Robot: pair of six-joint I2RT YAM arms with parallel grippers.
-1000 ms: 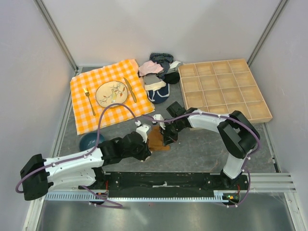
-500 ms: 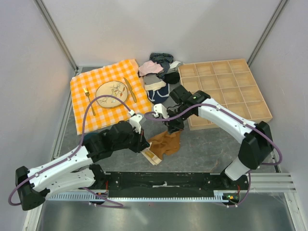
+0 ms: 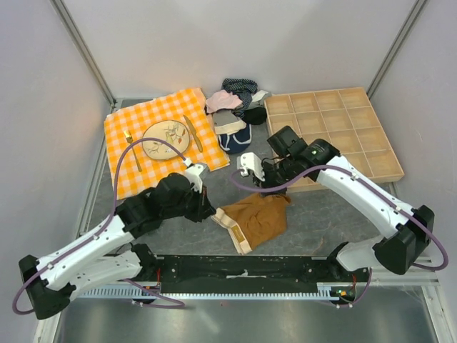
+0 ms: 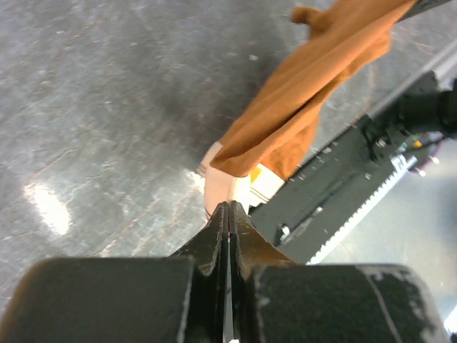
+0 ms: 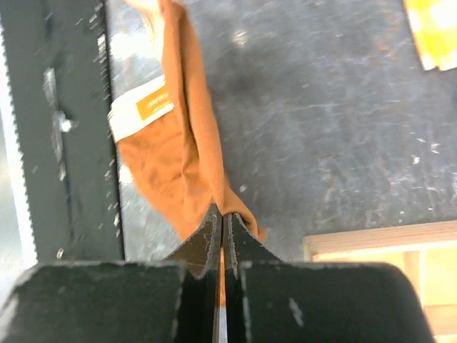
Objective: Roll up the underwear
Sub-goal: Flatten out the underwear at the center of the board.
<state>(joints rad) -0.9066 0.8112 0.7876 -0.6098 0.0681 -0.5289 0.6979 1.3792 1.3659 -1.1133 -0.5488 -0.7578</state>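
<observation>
The rust-brown underwear [image 3: 257, 216] with its cream waistband [image 3: 234, 232] hangs stretched between my two grippers over the grey table, near the front edge. My left gripper [image 3: 212, 214] is shut on the waistband end at the garment's left. In the left wrist view [image 4: 228, 209] the cream band [image 4: 227, 187] sits right at the closed tips and the brown cloth [image 4: 307, 100] runs away to the upper right. My right gripper [image 3: 281, 191] is shut on the garment's upper right corner. In the right wrist view [image 5: 220, 216] the brown fabric [image 5: 182, 153] trails from the tips.
An orange checked cloth [image 3: 125, 171] with a plate [image 3: 166, 138], fork and knife lies at the back left. A pile of other garments [image 3: 234, 107] sits at the back centre. A wooden compartment tray [image 3: 335, 132] stands at the right. The black base rail [image 3: 243, 270] runs along the front.
Both grippers have moved apart, left going left and right going up and right. The underwear has gone from a bunched lump to a spread, stretched sheet between them.
</observation>
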